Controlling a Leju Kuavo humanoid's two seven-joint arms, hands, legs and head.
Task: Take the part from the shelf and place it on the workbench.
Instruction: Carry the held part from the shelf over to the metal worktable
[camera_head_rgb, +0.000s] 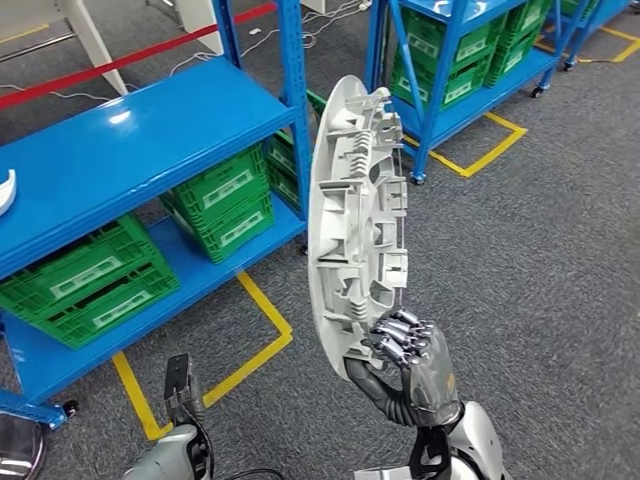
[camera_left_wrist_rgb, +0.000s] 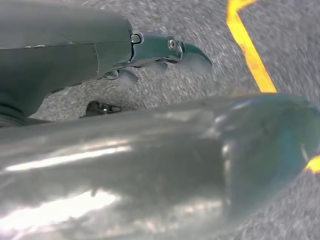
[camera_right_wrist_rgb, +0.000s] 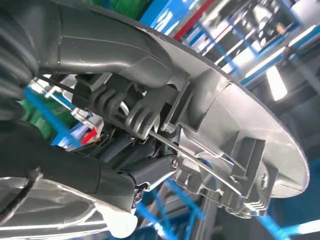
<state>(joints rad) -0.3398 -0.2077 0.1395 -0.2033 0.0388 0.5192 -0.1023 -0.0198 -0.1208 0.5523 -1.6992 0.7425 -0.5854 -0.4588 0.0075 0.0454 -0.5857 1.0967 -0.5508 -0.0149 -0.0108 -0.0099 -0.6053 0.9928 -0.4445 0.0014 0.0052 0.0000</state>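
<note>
The part (camera_head_rgb: 355, 215) is a large oval grey-white plastic piece with ribs and clips on its inner face. It stands upright in the air in the head view, in front of the blue shelf (camera_head_rgb: 128, 150). My right hand (camera_head_rgb: 411, 365) grips its lower edge, fingers curled over the rim. In the right wrist view the part (camera_right_wrist_rgb: 234, 135) runs across the picture with my fingers (camera_right_wrist_rgb: 124, 107) hooked into its ribs. My left arm hangs low at the bottom left. The left hand (camera_left_wrist_rgb: 166, 50) points down at the grey floor, and its fingers are clear to see in the left wrist view.
The blue shelf holds green crates (camera_head_rgb: 219, 205) on its lower level, and a white curved piece (camera_head_rgb: 6, 190) lies at its left edge. Yellow floor tape (camera_head_rgb: 264, 345) marks the carpet. A second blue rack (camera_head_rgb: 460, 60) with green crates stands at the back right.
</note>
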